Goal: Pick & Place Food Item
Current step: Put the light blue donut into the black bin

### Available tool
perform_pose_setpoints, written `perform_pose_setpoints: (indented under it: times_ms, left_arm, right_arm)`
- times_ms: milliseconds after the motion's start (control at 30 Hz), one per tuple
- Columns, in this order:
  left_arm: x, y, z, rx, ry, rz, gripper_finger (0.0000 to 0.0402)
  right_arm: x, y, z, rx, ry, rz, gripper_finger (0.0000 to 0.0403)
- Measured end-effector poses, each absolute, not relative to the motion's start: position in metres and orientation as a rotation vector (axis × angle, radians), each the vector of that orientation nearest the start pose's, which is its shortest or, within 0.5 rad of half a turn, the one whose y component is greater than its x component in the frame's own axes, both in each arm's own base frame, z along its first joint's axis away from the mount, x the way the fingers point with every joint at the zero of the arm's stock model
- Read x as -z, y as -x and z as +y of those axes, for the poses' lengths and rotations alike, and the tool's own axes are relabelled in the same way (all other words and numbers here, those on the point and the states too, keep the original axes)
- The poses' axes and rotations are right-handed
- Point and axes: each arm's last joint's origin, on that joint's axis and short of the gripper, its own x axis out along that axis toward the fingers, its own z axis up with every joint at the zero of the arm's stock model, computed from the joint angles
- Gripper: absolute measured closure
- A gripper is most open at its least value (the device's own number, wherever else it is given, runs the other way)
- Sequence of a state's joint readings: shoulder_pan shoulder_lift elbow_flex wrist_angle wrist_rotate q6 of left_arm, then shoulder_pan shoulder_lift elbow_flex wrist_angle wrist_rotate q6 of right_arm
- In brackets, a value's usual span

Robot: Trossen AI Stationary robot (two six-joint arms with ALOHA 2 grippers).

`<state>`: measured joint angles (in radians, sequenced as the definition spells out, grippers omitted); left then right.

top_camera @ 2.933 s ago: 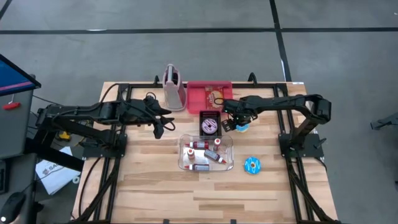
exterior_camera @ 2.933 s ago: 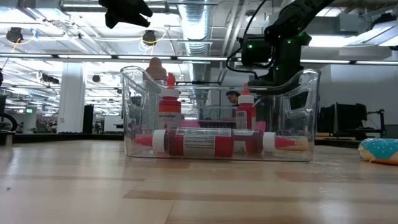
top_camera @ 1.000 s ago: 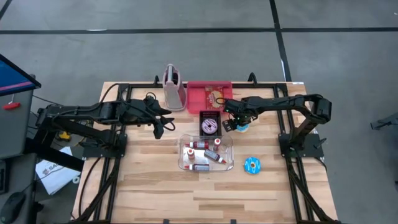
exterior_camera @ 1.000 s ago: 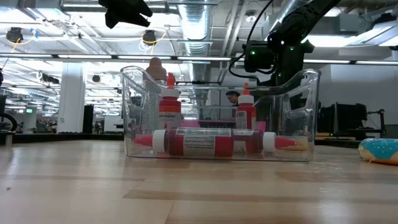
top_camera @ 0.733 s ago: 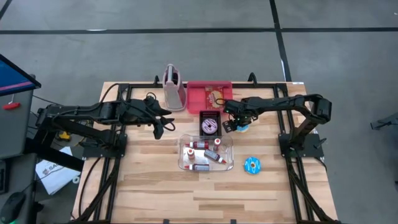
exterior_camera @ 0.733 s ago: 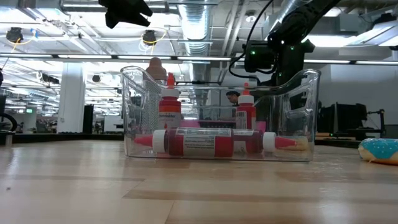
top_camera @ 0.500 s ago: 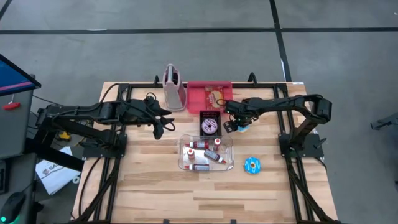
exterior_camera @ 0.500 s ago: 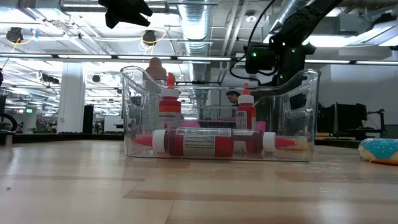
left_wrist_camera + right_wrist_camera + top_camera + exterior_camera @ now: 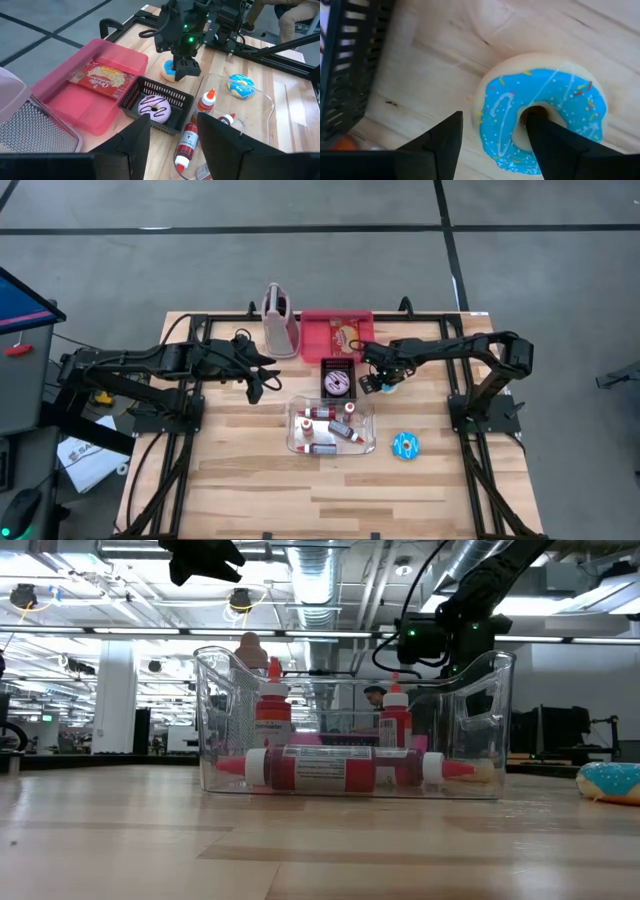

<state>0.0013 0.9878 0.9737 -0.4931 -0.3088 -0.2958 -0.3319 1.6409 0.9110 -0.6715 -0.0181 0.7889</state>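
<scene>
The blue-iced donut [image 9: 542, 120] lies flat on the tabletop [image 9: 240, 490] directly beneath the right claw [image 9: 492, 145], whose fingers stand wide, one over the donut's outer edge and the other over its hole, gripping nothing. Just beside that claw sits the black basket [image 9: 338, 380] with a purple-striped donut [image 9: 153, 108] in it, the pink tray [image 9: 336, 335] behind it, and the clear bin of sauce bottles [image 9: 331, 426] a little farther off. The left claw [image 9: 253, 391] hangs partly open and empty, well apart across the basket.
</scene>
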Motion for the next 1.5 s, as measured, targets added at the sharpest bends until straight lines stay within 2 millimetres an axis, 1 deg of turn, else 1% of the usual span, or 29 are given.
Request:
perform_pose_setpoints:
  times_ms: [600,967,1500]
  left_arm:
    - [-0.3341,-0.2038,0.0091,-0.375,0.208,0.454,0.0237]
    - [-0.3342,-0.2038,0.0091,-0.375,0.207,0.454,0.0237]
    - [-0.3342,-0.2038,0.0091,-0.375,0.209,0.453,0.0237]
  right_arm:
    - [-0.1532,-0.2643,-0.092,0.783,-0.882,1.207,0.0191]
    - [-0.1527,-0.2619,-0.0915,0.81,-0.874,1.226,0.0233]
    - [-0.1527,-0.2627,-0.0881,0.815,-0.88,1.228,0.0235]
